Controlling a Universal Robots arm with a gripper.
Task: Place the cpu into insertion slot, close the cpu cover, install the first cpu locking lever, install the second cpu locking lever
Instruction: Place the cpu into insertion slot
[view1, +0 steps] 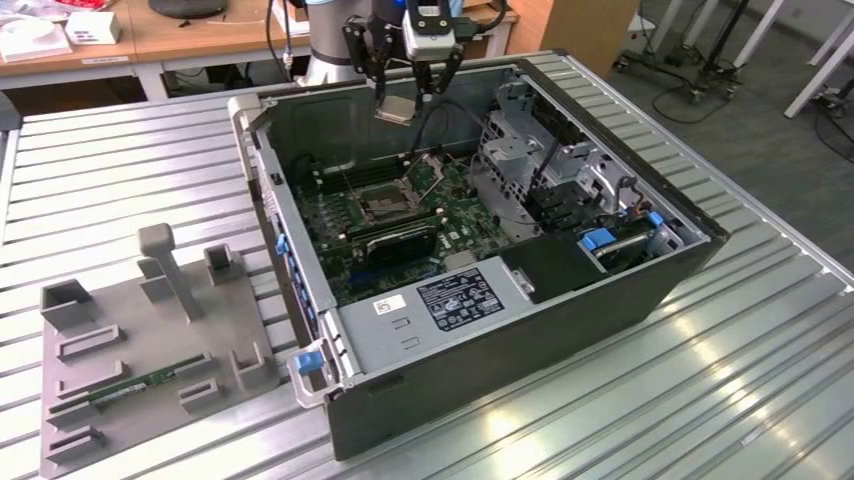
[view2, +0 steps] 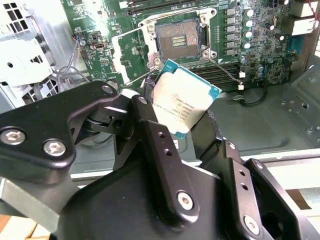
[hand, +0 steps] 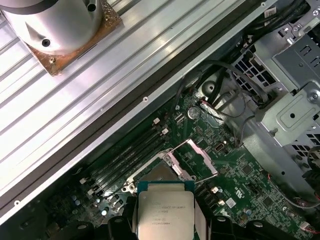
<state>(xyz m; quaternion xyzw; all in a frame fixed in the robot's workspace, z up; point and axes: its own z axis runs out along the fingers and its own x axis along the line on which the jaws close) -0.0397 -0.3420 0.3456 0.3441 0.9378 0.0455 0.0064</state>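
Note:
My gripper hangs above the open computer case, shut on the cpu, a small pale metal square. In the second wrist view the cpu sits tilted between the black fingers, well above the board. The insertion slot lies bare below it, with its dark contact field showing. The cpu cover is swung open to one side of the slot. Two thin wire levers stand free beside the socket. In the first wrist view the cpu hides part of the slot, and the cover stands raised beside it.
The case lies on its side on a ribbed metal table. Inside it are a white-labelled power supply box, a grey drive cage and long black memory slots. A grey fixture tray lies at the exterior view's left.

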